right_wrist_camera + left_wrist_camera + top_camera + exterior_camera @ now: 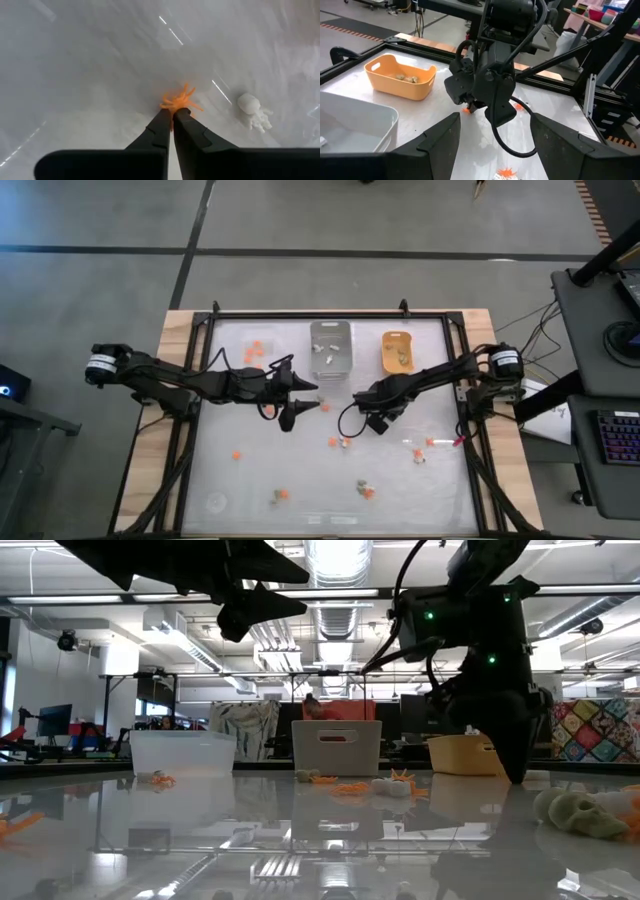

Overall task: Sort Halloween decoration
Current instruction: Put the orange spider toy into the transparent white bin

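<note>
Small orange, white and tan Halloween decorations lie scattered over the white table [250, 480]. An orange spider [181, 101] lies flat on the table with my right gripper [172, 112] shut on it; from above, the gripper [380, 423] hides it. A white trinket [253, 111] lies beside the spider. Left of the right arm, my left gripper [297, 405] hovers above the table, open and with nothing between its fingers [445, 145], facing the right gripper [470, 106]. My right gripper pinches the orange spider at its near side [175, 109] between the free ends of its two fingers. The fingers come from above, pointing down. The spider's legs spread out on the table beyond the fingertips.
At the far side stand three small trays: a clear one [255, 350], a grey one [331, 348] and an orange-yellow one [397, 351] holding tan pieces. Loose trinkets lie near the front edge [365, 490] and at the right [425, 448]. A black frame [330, 314] rims the table.
</note>
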Controlling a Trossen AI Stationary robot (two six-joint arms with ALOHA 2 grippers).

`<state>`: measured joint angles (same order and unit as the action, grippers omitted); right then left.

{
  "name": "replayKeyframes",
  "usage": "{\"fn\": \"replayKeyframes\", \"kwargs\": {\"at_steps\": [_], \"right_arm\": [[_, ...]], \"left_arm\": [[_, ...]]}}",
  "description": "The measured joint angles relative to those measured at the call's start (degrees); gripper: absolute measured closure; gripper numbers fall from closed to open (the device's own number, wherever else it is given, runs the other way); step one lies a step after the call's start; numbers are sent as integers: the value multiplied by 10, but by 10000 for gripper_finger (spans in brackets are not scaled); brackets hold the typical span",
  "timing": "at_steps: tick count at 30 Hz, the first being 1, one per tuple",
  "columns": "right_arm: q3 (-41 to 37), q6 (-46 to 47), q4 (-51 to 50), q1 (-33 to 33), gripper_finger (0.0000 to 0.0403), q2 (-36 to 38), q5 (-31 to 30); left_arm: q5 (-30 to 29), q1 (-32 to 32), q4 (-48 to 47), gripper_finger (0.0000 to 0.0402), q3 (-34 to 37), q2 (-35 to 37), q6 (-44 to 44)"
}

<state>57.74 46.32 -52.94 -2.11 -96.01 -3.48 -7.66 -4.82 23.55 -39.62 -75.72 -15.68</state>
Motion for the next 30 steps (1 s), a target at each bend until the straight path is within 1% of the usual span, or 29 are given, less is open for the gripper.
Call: {"fn": "replayKeyframes", "kwargs": {"at_steps": [4, 8, 12, 15, 16, 19, 21, 23, 26, 28, 30], "right_arm": [[0, -8, -3, 0, 394, 24, -4], [0, -23, 1, -3, 394, 69, 1], [-1, -53, 48, -4, 394, 127, 1], [-9, -105, 137, -6, 394, 175, 9], [-14, -130, 175, -6, 394, 190, 21], [-42, -209, 316, -8, 394, 230, 84], [-66, -269, 418, -8, 394, 247, 146], [-90, -304, 522, -8, 394, 253, 206], [-119, -343, 656, -8, 394, 249, 261], [-125, -366, 716, -8, 394, 238, 291], [-125, -385, 753, -9, 394, 221, 306]], "left_arm": [[0, 0, 0, 177, 0, 0, 0], [1, -4, 0, 177, 0, 0, 5], [2, -14, 1, 177, 0, 0, 24], [6, -23, 5, 177, 0, 0, 46], [13, -27, 6, 177, 0, 0, 57], [43, -36, 10, 177, 0, 0, 89], [65, -43, 15, 177, 0, 0, 112], [80, -49, 20, 177, 0, 0, 128], [88, -53, 45, 177, 0, -2, 134], [96, -54, 67, 177, 0, -9, 133], [111, -53, 98, 177, 0, -24, 130]]}}
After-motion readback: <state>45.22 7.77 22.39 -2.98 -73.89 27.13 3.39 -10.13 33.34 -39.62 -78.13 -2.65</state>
